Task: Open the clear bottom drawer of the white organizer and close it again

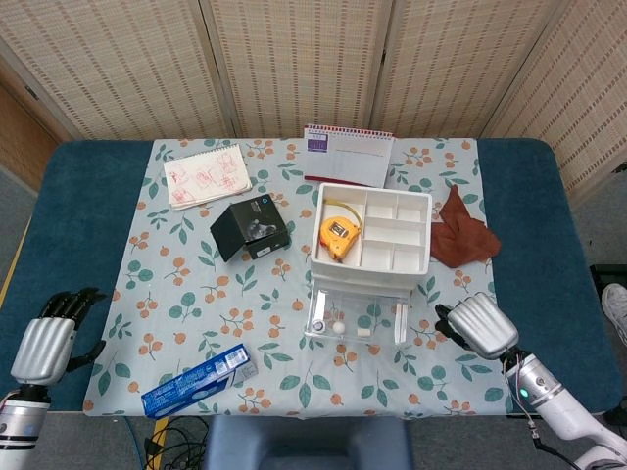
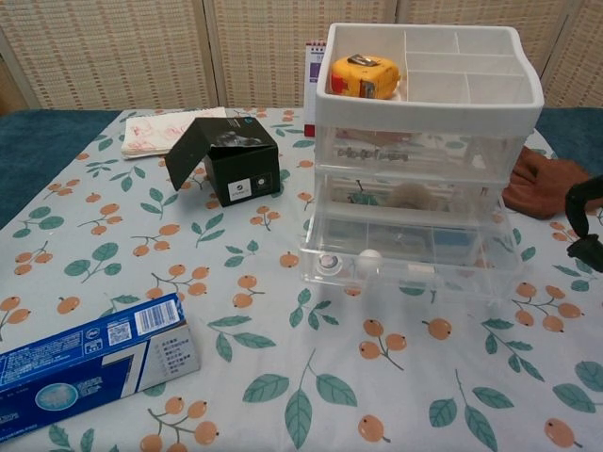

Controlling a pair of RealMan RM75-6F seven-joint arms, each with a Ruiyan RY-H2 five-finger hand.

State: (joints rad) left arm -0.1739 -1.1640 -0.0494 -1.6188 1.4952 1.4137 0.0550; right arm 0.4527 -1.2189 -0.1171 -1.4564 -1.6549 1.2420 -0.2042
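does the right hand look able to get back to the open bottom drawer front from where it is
Probably yes. The right hand sits just off the organizer's right side, holding nothing, and the bottom drawer sticks out toward the table's near edge with only bare tablecloth between them.

Bare cloth lower centre in front of pulled-out clear drawer. Blue box blocks lower left; black box stands left of organizer.
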